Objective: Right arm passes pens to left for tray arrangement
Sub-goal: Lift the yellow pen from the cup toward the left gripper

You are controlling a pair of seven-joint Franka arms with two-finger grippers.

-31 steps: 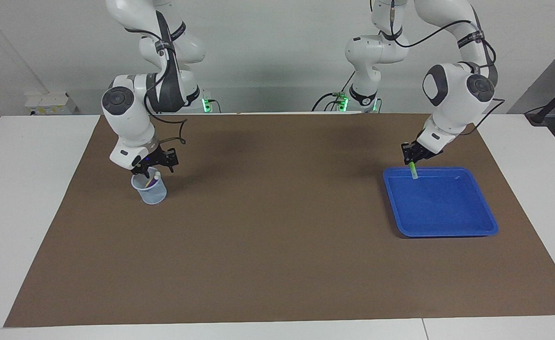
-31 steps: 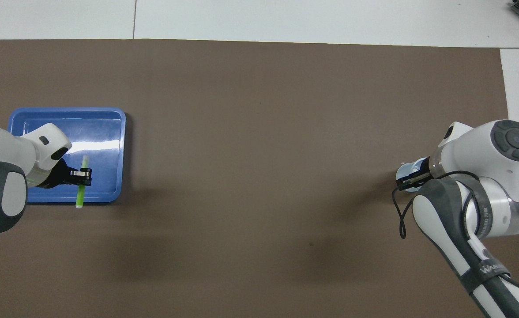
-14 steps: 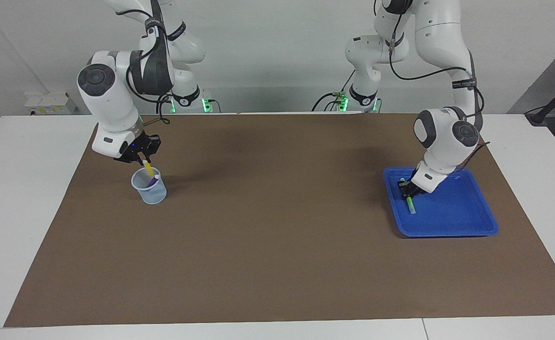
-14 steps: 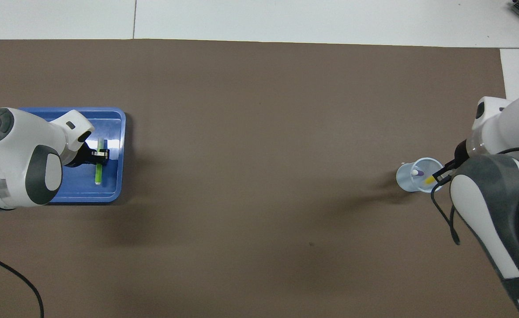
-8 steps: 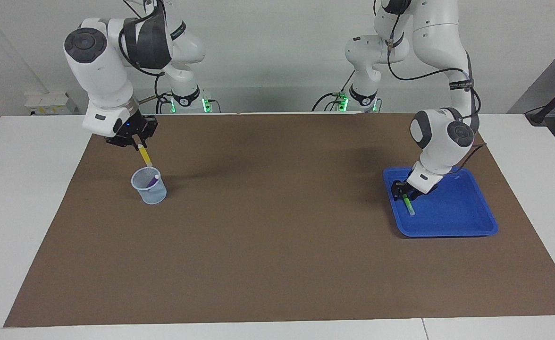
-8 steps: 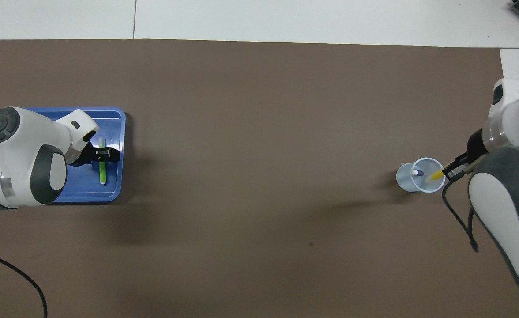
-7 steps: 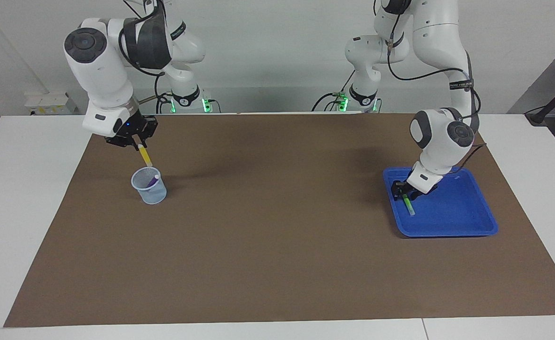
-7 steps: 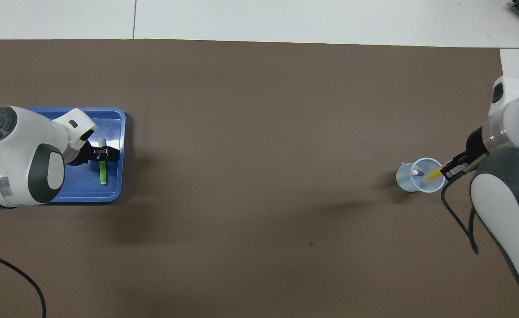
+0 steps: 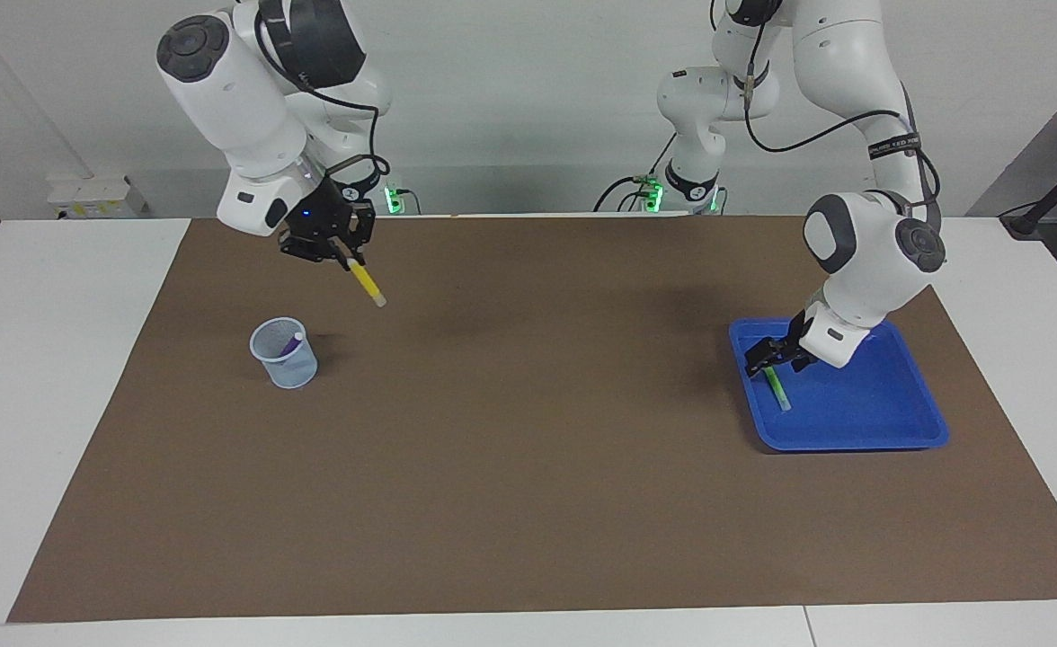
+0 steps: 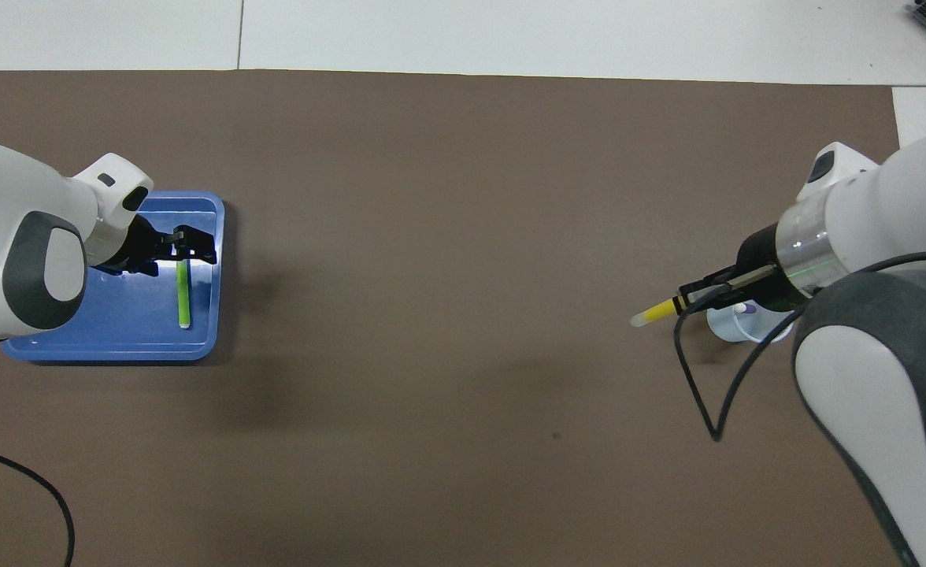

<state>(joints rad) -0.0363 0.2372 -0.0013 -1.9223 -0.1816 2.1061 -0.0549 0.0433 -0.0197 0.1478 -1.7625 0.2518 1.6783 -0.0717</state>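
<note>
You have a white table (image 9: 61,377) with a brown mat (image 9: 528,467) spread over most of it. On the mat, the blue tray (image 9: 888,422) sits toward the left arm's end, and the mesh cup (image 9: 286,359) stands well apart from the tray, toward the right arm's end.

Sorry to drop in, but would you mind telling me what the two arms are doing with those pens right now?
The right pincer is shut on the yellow pen, holding it in the air over the brown mat, clear of the mesh cup where the purple pen stands. At the left arm's end of the table, the green pen lies flat in the blue tray. The left pincer is open just above that pen's end.
</note>
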